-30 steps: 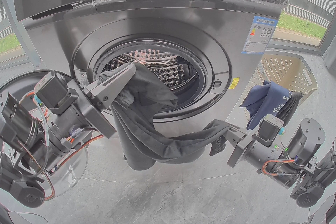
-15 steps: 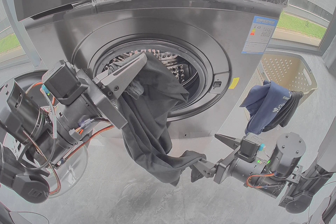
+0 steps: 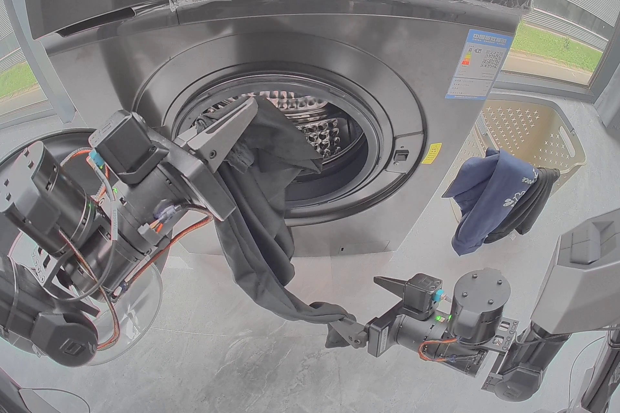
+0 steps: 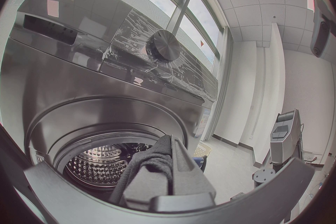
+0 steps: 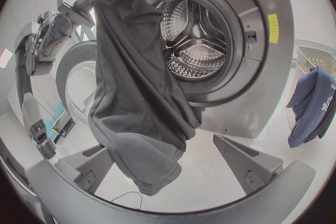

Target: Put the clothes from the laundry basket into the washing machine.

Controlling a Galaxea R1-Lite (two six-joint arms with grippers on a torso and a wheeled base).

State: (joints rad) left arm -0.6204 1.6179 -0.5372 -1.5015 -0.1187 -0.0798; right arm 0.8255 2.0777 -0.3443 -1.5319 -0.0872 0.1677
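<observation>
left gripper (image 3: 242, 114) was clamped on the top of the dark garment (image 3: 258, 221) at the left edge of the washing machine (image 3: 361, 40) drum opening (image 3: 310, 130). most of the cloth hung outside, below the opening's lower rim, its hem apparently against the right gripper (image 3: 358, 308), fingers spread, gripping nothing. blue garment (image 3: 491, 195) lay draped over the laundry basket (image 3: 536, 130) rim. risk: a release here would likely drop the cloth to the floor (image 3: 245, 362); the hem could snag the spread fingers.
</observation>
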